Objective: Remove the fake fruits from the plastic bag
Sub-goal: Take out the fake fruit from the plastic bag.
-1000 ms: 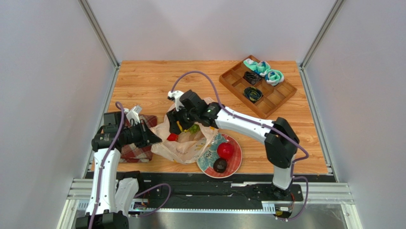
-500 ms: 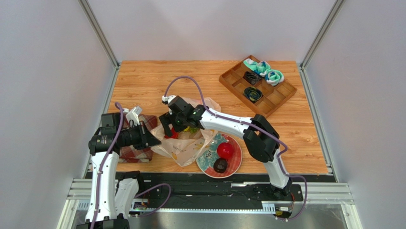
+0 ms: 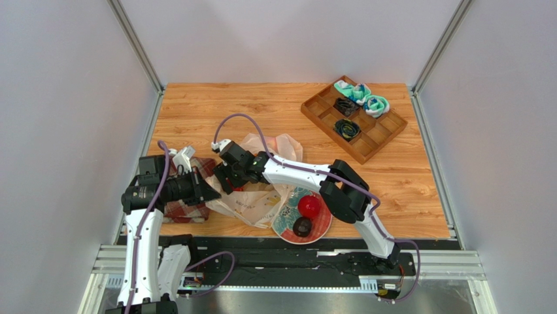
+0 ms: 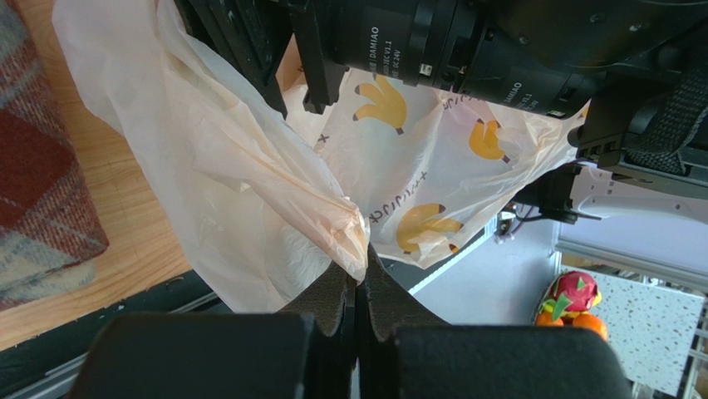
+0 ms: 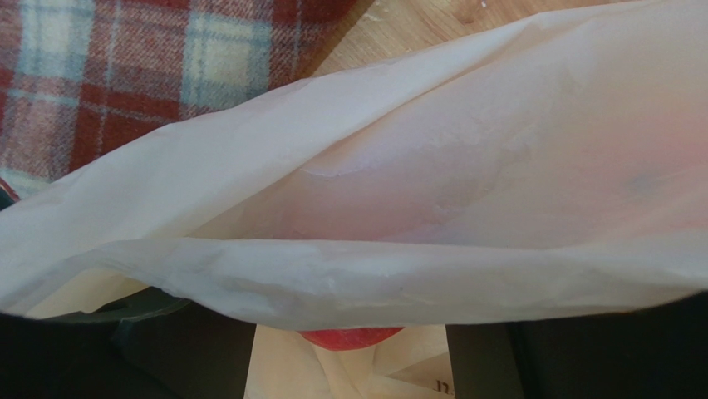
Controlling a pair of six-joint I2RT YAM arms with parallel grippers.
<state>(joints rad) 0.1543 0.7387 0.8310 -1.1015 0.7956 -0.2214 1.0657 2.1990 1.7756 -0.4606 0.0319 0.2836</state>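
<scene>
**Bag pinched, right fingers veiled**

Top: my right gripper [image 3: 224, 176] is at the plastic bag [image 3: 258, 196]. A red fruit [image 3: 308, 207] and a dark fruit [image 3: 302, 226] lie on the plate [image 3: 280, 226].
Left wrist: my left gripper [image 4: 359, 283] clamps a fold of the bag.
Right wrist: bag film hides my fingers, so I can't tell the grip. A second red fruit [image 5: 349, 337] lies beneath.

plastic bag [image 5: 432, 191], plaid cloth [image 5: 125, 75] behind

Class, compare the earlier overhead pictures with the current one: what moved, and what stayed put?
The right gripper swung left and nearer, down into the mouth of the plastic bag, hiding the fruit glimpsed there. The left gripper stays pinched on the bag's edge; the plate with its red fruit and dark fruit is unchanged.
</scene>
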